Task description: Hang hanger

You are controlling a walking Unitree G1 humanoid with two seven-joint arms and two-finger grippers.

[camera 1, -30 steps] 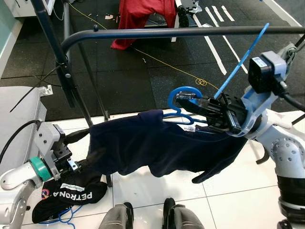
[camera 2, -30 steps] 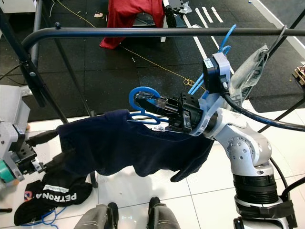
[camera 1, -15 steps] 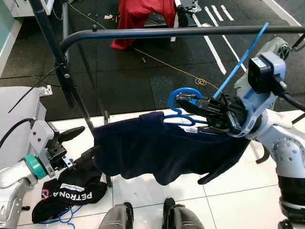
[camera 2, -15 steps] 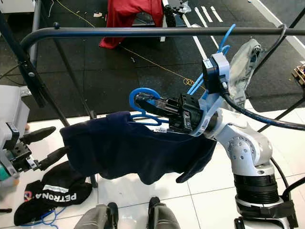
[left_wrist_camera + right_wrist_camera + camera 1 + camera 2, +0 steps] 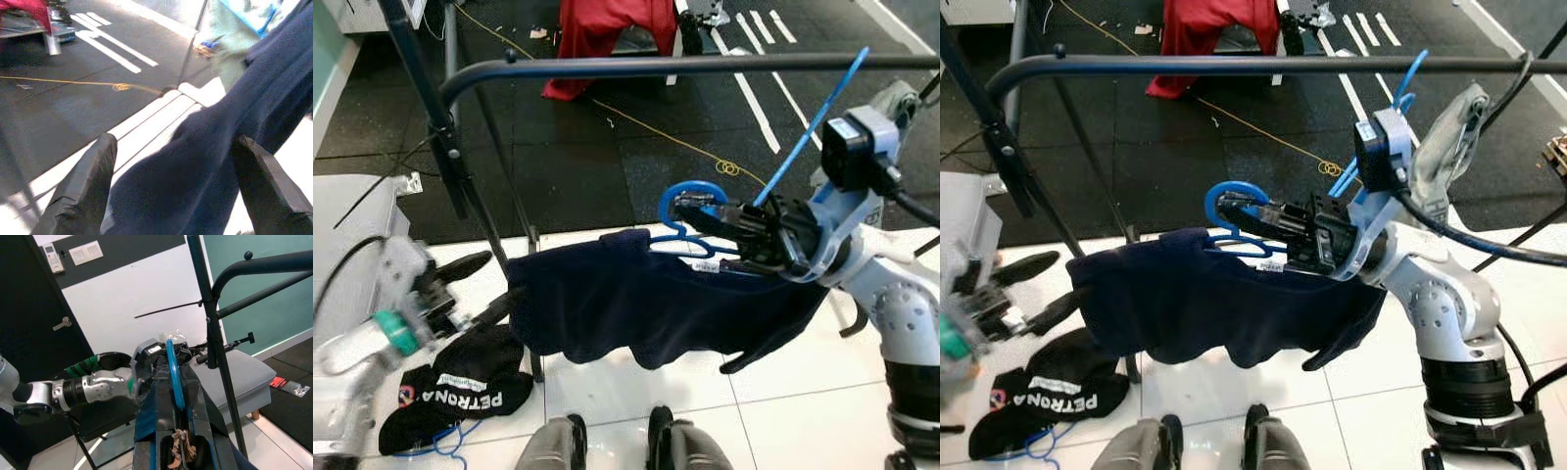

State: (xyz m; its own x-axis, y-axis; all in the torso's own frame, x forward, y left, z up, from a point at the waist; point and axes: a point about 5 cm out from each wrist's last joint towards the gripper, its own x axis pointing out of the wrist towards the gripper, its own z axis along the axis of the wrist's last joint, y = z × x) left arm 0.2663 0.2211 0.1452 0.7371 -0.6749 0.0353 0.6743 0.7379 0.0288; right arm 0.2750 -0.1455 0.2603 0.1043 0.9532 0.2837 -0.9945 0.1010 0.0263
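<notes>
Blue hanger [image 5: 688, 211] pinched in the right gripper [image 5: 697, 208], navy garment [image 5: 646, 304] draped beneath.
Lift its hook over the far rail [image 5: 705, 65]; left gripper [image 5: 475, 286], blurred, seems spread beside the cloth.

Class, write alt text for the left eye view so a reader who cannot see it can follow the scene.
The right gripper holds a blue hanger carrying a navy garment below a black clothes rail. The left gripper, fingers open, sits at the garment's far end, above a black shirt on the white tile floor.
</notes>
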